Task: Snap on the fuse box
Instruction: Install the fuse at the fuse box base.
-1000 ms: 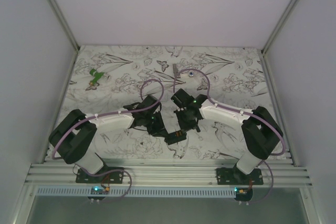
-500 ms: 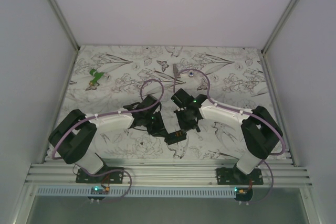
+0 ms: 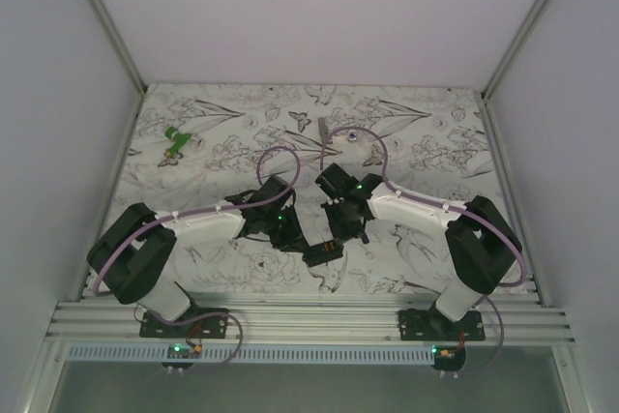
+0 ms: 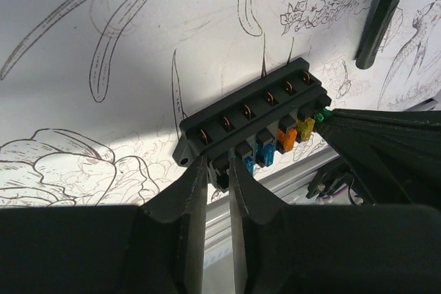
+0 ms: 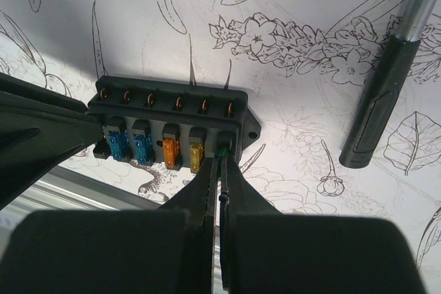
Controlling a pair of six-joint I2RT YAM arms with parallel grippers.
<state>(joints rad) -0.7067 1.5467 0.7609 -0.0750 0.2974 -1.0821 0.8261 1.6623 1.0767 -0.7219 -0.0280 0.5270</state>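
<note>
A black-handled hammer with a bright metal shaft [image 5: 383, 94] lies at two o'clock from the small black rectangular plastic fuse box [image 5: 165, 109], close by but apart from it. Farther back, a small grey oblong metal piece [image 3: 320, 127] sits towards twelve o'clock on the flower-printed bench [image 3: 435, 142], and a small green object [image 3: 174, 142] lies out at ten o'clock, well clear. Both arms crowd in over the box from either side. It rests near the bench's six o'clock edge, just short of the ribbed aluminium rail [image 3: 309, 321]. White enclosure walls [image 3: 58, 142] close off nine and three o'clock, and most of the open room is at the far half.

The box holds a row of fuses: two blue fuses [image 5: 117, 146], an orange fuse [image 5: 170, 153], a yellow fuse [image 5: 196, 157] and a green fuse [image 5: 224, 148].

The left gripper [image 4: 217, 170] pinches the box's near wall at one end. The right gripper [image 5: 219, 160] has its fingers pressed together, tips at the green fuse.
</note>
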